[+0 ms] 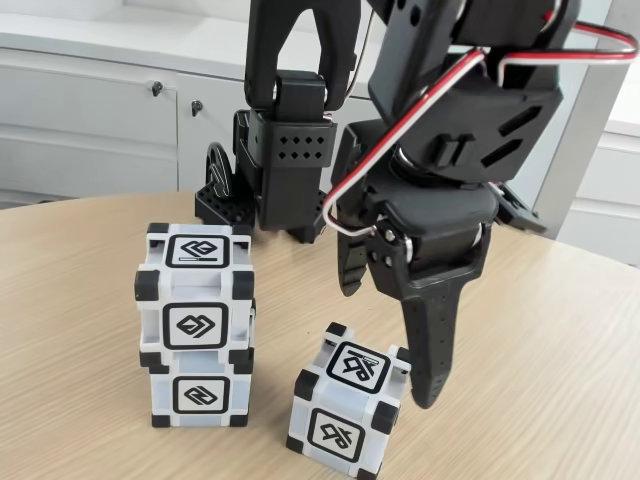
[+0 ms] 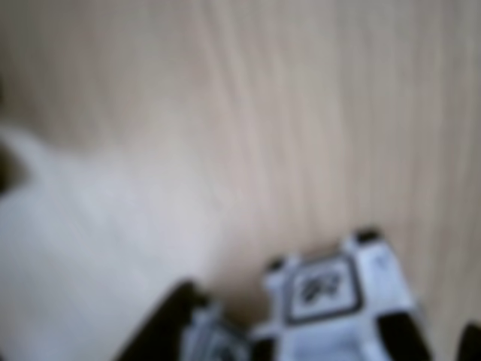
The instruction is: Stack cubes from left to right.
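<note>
In the fixed view two cubes stand stacked at the left of the desk (image 1: 560, 330): the upper cube (image 1: 195, 295) sits on the lower cube (image 1: 200, 392), shifted a little to the left so its edge overhangs. A third cube (image 1: 345, 412) rests on the desk alone, just to the right of the stack and apart from it, turned at an angle to the camera. The gripper (image 1: 385, 335) hangs just behind and to the right of this loose cube with its jaws spread wide and nothing between them; the long finger reaches down close beside the cube's right corner, though whether it touches cannot be told, and the shorter finger sits higher to the left.

The wrist view is heavily blurred. It shows the wood grain of the desk, a pale patch at the left, and what is probably the loose cube (image 2: 338, 304) low in the picture, seen from above with a dark shape at its lower left.

No words or brand can be read. Each visible cube face carries a black-framed square with an angular glyph; the two stacked cubes show alike glyphs, the loose cube a different one.

Bare desk lies open to the right of the gripper and behind the stack. White cabinets (image 1: 90, 110) with small locks stand beyond the desk's curved far edge.
</note>
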Controlling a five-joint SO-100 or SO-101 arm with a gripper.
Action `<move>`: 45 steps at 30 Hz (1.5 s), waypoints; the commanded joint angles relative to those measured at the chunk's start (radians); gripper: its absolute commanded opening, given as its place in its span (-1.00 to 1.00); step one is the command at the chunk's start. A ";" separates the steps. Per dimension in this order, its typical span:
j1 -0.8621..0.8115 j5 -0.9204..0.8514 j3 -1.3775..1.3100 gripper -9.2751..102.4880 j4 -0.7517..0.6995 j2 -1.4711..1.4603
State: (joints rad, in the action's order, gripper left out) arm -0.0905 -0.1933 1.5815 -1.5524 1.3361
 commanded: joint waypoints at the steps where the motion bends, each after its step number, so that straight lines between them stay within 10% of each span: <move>1: -0.011 -0.064 -0.021 -0.17 -0.006 0.011; 45: -0.112 -0.574 -0.003 -0.13 0.293 0.005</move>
State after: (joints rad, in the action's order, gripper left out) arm -0.1841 -0.7409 1.5861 -1.2671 1.3361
